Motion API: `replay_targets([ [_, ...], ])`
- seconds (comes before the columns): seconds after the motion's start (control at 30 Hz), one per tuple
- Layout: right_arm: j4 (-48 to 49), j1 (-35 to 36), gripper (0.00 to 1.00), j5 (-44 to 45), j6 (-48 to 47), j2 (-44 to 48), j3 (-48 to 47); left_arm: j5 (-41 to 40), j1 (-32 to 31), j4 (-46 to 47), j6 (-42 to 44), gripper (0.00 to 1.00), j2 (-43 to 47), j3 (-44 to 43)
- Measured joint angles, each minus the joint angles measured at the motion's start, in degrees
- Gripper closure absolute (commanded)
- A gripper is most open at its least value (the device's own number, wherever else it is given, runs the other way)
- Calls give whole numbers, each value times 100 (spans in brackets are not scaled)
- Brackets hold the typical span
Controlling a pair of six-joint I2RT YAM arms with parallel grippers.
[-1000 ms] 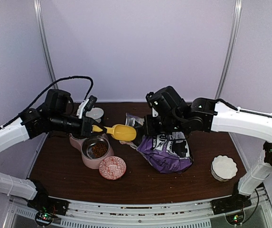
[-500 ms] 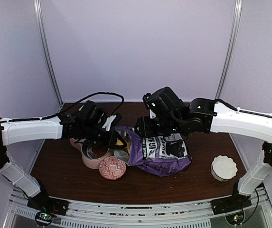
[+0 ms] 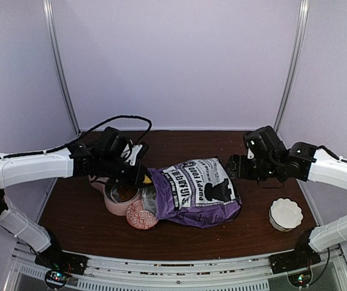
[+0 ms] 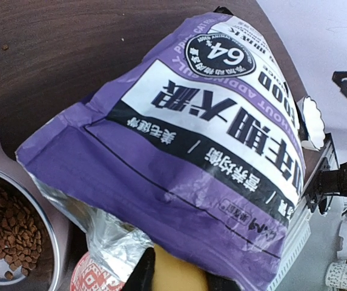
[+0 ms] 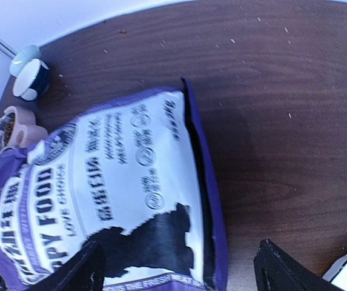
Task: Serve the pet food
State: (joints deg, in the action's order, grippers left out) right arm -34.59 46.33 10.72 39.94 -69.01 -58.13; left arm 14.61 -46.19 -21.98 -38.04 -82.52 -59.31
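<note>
1. A second ago the bag [image 3: 197, 191] stood bunched at the centre of the top view. It now lies flat there, label up, its open mouth towards the left.
2. The right gripper [image 3: 235, 167], which was at the bag's top then, has pulled back to the right of the frame and sits apart from the bag.
3. The left gripper [image 3: 134, 170] held the scoop [image 4: 174, 271] in the open above the feeder [image 3: 109, 206]. It is now at the bag's mouth, left of centre.
4. The right fingers [image 5: 279, 270] stand wide apart at the bottom corners of the right wrist view, with nothing held between them.
5. The left fingers are clamped on the yellow scoop, seen at the bottom edge of the left wrist view. Its front end goes under the bag's foil-lined lip.
6. Kibble [image 4: 6, 224] lies in the feeder's steel bowl, lower left of that view, just beside the bag's mouth.
7. Whether the scoop holds any kibble cannot be told.
</note>
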Motion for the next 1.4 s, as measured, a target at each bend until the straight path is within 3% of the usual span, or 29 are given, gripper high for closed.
replay_targets([
  [0.17,238,-275,29,-501,203,111,931,-79,-11,-44,0,100,-116,0],
  [0.47,896,-289,54,-1115,483,-219,1436,98,-76,693,-105,100,-828,0],
  [0.73,1097,-323,61,-1246,568,-503,1510,656,-122,1978,-597,100,-1648,-153],
  [0.9,1084,-328,63,-1220,592,-503,1521,837,-149,2229,-817,100,-1727,-208],
  [1.07,1034,-337,59,-1174,636,-503,1523,1054,-190,2328,-1016,100,-1405,-170],
  [1.27,573,-334,30,-973,538,-442,1320,1285,-203,2498,-1182,100,-435,22],
  [1.4,118,-297,21,-756,306,-282,691,1394,-205,2468,-1204,100,31,120],
])
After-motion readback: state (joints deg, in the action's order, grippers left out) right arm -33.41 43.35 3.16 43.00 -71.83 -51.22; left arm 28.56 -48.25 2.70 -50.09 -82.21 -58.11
